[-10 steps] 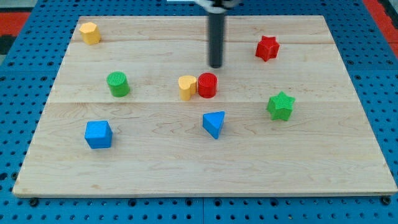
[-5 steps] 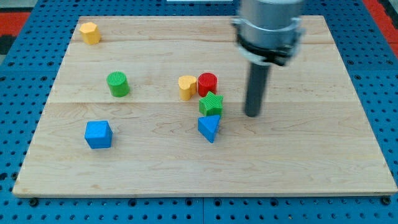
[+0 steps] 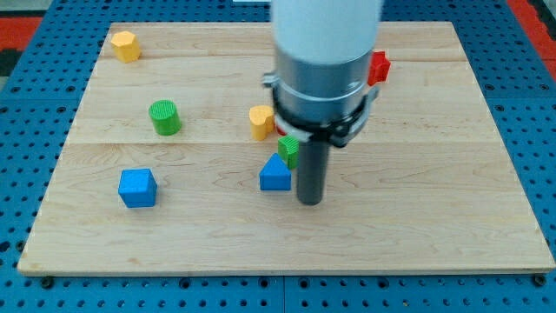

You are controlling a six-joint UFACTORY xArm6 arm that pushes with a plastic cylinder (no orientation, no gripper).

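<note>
My tip (image 3: 310,202) rests on the board just right of the blue triangular block (image 3: 275,175), very close to it, possibly touching. The green star block (image 3: 288,149) sits right above the blue one, half covered by the rod. A yellow heart block (image 3: 260,121) lies up and left of the star. The red cylinder that stood beside the heart is hidden behind the arm's body. A red star block (image 3: 378,67) peeks out from behind the arm at the view's upper right.
A green cylinder (image 3: 163,116) stands left of centre, a blue cube (image 3: 137,187) at the lower left, a yellow block (image 3: 125,45) in the top left corner. The wooden board (image 3: 434,217) lies on a blue pegboard.
The rod swept from the view's top centre, round to the right, then down to the bottom centre. The green star was shoved left against the cluster; the blue triangle slid left and turned.
</note>
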